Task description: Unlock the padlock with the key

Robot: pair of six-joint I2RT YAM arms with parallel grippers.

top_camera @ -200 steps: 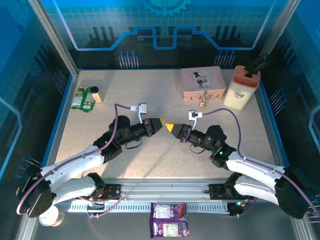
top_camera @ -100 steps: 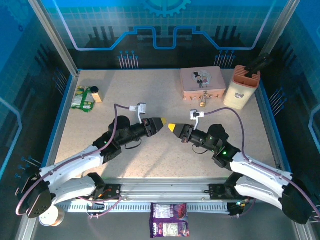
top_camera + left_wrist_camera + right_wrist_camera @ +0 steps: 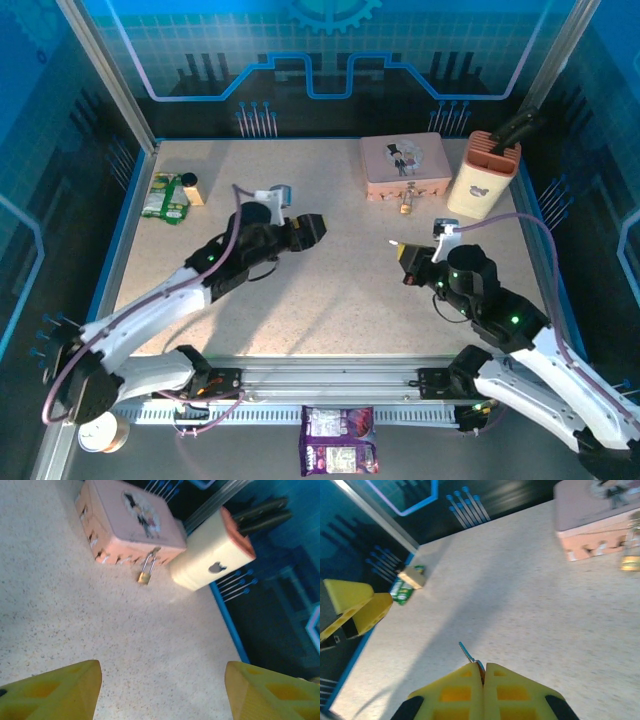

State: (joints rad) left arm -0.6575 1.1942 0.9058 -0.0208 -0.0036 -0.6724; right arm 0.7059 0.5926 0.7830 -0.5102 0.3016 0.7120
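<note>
The left gripper (image 3: 312,228) hovers over the middle-left of the speckled beige tabletop (image 3: 330,300), pointing right and slightly far. In the left wrist view its gripper (image 3: 162,680) stands wide open, the two yellow fingers (image 3: 60,690) spread towards the bottom corners with bare table between them and nothing held.

The right gripper (image 3: 400,248) sits right of centre, well apart from the left one. In the right wrist view this gripper (image 3: 483,666) has its yellow fingers pressed flat together, pinching the tiny slim grey-metal key (image 3: 466,653); the thin blade sticks out from between the tips, slanting up and to the left above the table.

The tiny brass-gold padlock (image 3: 406,205) with its thin silvery shackle hangs at the near face of the pink illustrated tin box (image 3: 405,162), which stands at the far right of the table. From the left wrist the padlock (image 3: 145,575) is seen hooked on the tin's (image 3: 135,525) front clasp, its body resting on the table. It lies on the far side of the right gripper, apart from the key.

Just right of the tin stands a cream knife block (image 3: 483,180) with an orange top and dark handles. At the far left lie a green packet (image 3: 165,197) and a small tan block (image 3: 191,188), touching. A purple packet (image 3: 338,440) lies beyond the near rail.
</note>
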